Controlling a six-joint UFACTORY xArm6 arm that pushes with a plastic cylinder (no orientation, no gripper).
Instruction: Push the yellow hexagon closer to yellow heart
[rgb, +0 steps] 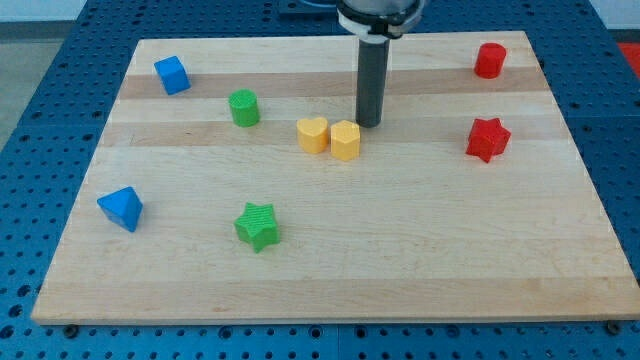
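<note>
Progress: yellow hexagon (345, 140) sat touching yellow heart (313, 134), frame centre; task looked done.
My tip (369, 124): just upper right of hexagon.
Jaws: none; I held nothing.

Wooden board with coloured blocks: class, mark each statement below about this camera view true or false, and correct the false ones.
1. The yellow hexagon block sits right beside the yellow heart block, on the heart's right in the view. True.
2. My tip rests at the view's left of the yellow heart block. False: it stands just up and right of the yellow hexagon block.
3. The green star block lies nearer the view's bottom than the green cylinder block. True.
4. The red star block touches the red cylinder block. False: they are apart, the cylinder nearer the view's top.
5. Both blue blocks lie on the right side of the wooden board. False: both lie on the left.
</note>
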